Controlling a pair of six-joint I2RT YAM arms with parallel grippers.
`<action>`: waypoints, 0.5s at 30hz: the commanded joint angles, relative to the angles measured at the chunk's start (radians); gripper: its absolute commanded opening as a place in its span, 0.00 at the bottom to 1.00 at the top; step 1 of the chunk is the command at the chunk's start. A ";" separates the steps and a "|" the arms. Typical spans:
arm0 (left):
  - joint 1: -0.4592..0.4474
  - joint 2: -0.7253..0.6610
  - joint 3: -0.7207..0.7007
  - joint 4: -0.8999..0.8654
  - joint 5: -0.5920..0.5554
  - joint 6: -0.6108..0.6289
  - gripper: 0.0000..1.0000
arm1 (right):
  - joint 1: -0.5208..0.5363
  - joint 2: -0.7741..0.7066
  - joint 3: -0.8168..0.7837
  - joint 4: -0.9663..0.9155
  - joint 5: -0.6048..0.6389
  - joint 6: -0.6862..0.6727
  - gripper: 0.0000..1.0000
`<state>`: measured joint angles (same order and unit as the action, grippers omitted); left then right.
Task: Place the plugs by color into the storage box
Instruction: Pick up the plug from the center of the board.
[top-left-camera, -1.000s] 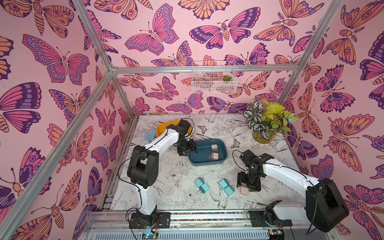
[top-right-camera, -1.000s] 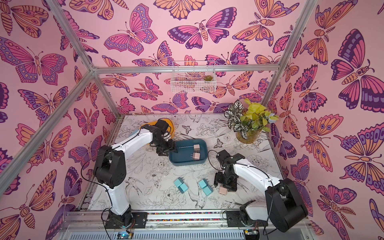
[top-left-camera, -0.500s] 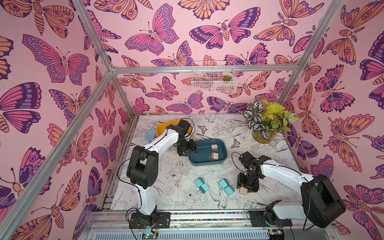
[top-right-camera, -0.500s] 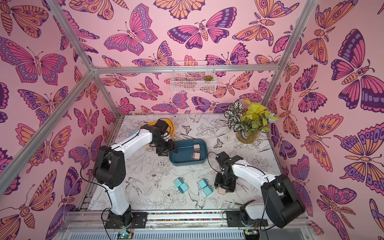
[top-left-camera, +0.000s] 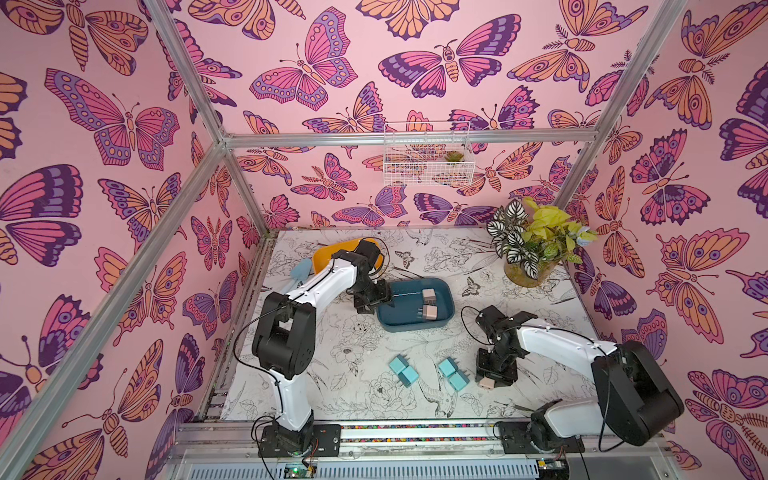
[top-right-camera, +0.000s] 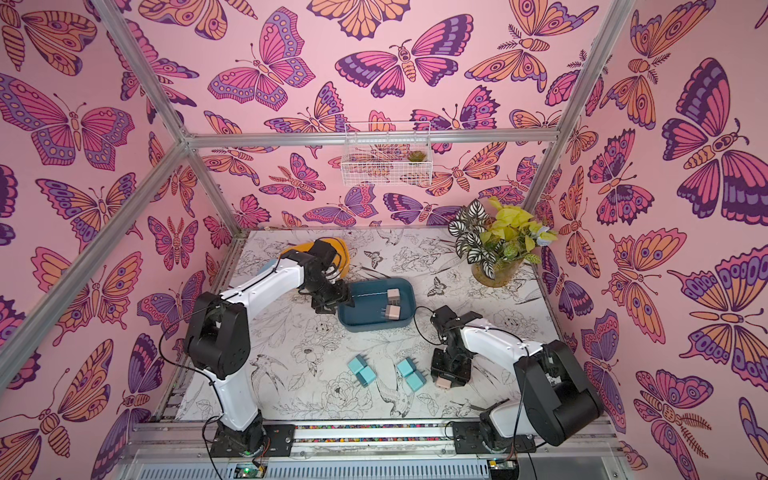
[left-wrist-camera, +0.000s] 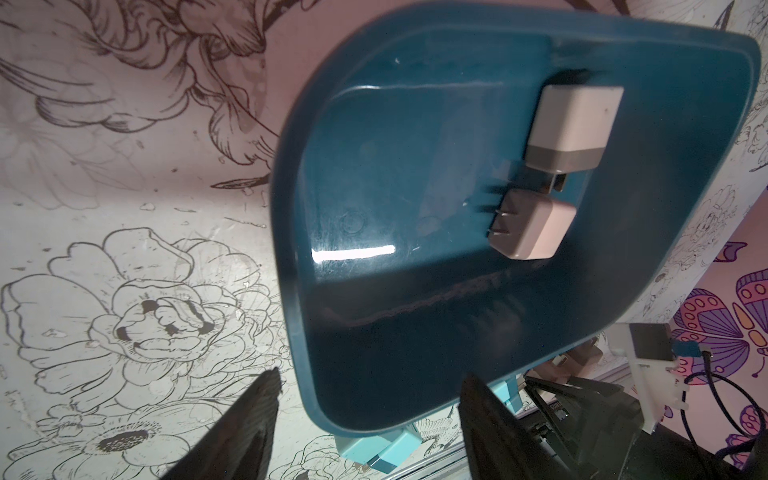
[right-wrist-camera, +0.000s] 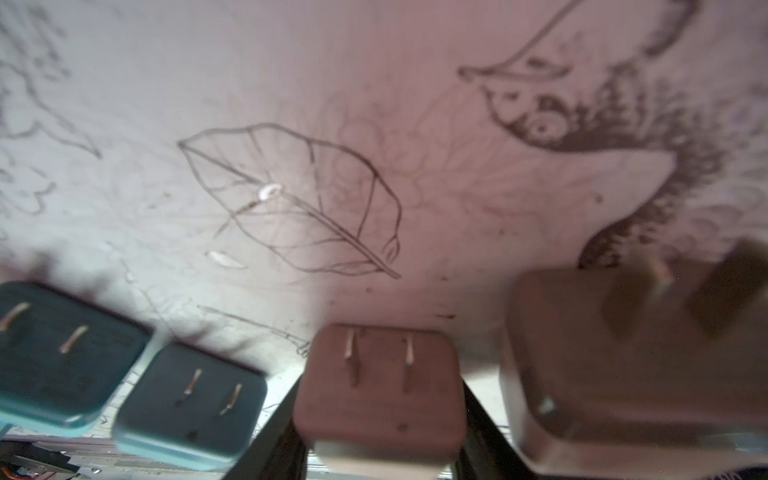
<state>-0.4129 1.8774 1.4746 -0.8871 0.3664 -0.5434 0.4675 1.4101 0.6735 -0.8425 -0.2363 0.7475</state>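
Observation:
The storage box, a dark blue tray (top-left-camera: 446, 293) (top-right-camera: 409, 291) (left-wrist-camera: 299, 216), holds two pale pink plugs (top-left-camera: 429, 303) (left-wrist-camera: 573, 120). My left gripper (top-left-camera: 370, 300) (left-wrist-camera: 372, 376) is open, its fingers straddling the tray's left end without touching it. Two pairs of light teal plugs (top-left-camera: 403, 371) (top-left-camera: 453, 374) lie near the front of the table. To their right, my right gripper (top-left-camera: 492, 376) (right-wrist-camera: 380, 399) is closing around a pink plug (right-wrist-camera: 378, 382) (top-right-camera: 444, 382) that sits on the table, prongs up. Another pink plug (right-wrist-camera: 623, 365) lies right beside it.
An orange tray (top-left-camera: 326, 255) and a pale-blue scoop tool (top-left-camera: 300, 270) lie behind my left arm. A potted plant (top-left-camera: 536, 245) stands at the back right. A white wire basket (top-left-camera: 428, 160) hangs on the back wall. A metal rail (top-left-camera: 415, 432) runs along the front edge.
My right gripper's jaws have begun closing around the pink plug, and that arm has shifted slightly left. The left arm has not moved.

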 joint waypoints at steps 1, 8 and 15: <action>-0.007 -0.031 -0.007 -0.003 -0.009 -0.009 0.71 | 0.007 0.013 0.036 -0.038 0.017 -0.036 0.50; -0.007 -0.037 0.007 -0.004 -0.009 -0.011 0.71 | 0.008 -0.017 0.097 -0.112 0.049 -0.083 0.46; -0.007 -0.043 0.021 -0.003 -0.011 -0.007 0.71 | 0.008 -0.019 0.107 -0.118 0.052 -0.086 0.45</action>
<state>-0.4137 1.8725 1.4776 -0.8871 0.3664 -0.5510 0.4675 1.4044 0.7567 -0.9222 -0.2058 0.6754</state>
